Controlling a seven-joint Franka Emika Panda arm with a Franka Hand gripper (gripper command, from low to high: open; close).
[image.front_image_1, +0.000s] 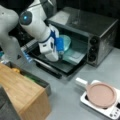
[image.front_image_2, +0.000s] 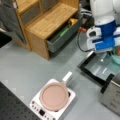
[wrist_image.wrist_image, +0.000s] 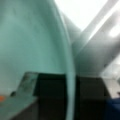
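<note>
The gripper (image.front_image_1: 60, 51) is closed on the rim of the teal bowl (image.front_image_1: 65, 42), just at the mouth of the toaster oven (image.front_image_1: 86, 30). I judge the bowl has just been gripped at the oven; next it must stay level above the open door (image.front_image_1: 58, 65) under the gripper.

Both front views look down steeply on the grey table (image.front_image_1: 62, 100), from sides about a quarter turn apart. They share the toaster oven (image.front_image_1: 85, 30), the pink pan (image.front_image_2: 53, 96) and the wooden cabinet (image.front_image_2: 50, 20). The wrist view sits pressed close against a teal bowl (wrist_image.wrist_image: 30, 37).
</note>
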